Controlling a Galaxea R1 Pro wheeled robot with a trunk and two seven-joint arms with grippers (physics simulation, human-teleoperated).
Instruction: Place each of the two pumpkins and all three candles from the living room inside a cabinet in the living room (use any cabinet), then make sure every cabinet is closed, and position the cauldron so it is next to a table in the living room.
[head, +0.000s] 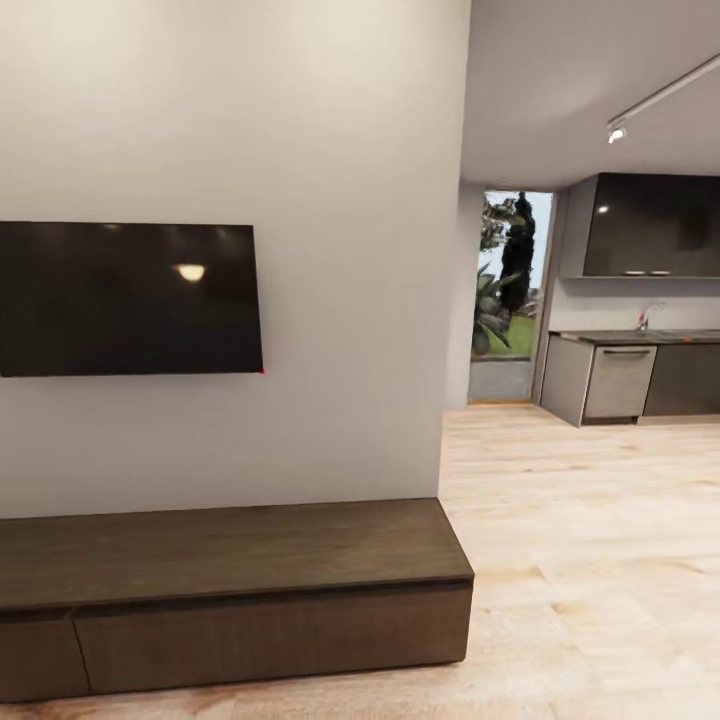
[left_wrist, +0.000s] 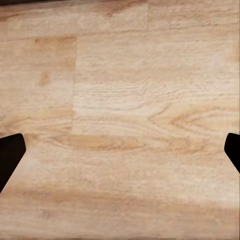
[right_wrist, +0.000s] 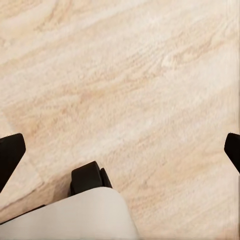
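Tools left (left_wrist: 120, 150) and right (right_wrist: 120, 150) gape empty above floor (left_wrist: 125, 100); cabinet (head: 230, 590) closed under TV (head: 130, 298).

Cabinet (head: 235, 590): long, low unit in dark-brown wood, standing on the light wood floor flush against the pale wall. Top surface flat and bare. Fronts flat, no handles; one vertical seam visible near the left end, dividing two drawer fronts. All visible fronts sit flush, so closed as far as seen. Left end runs out of the head view, so its state there cannot be judged.
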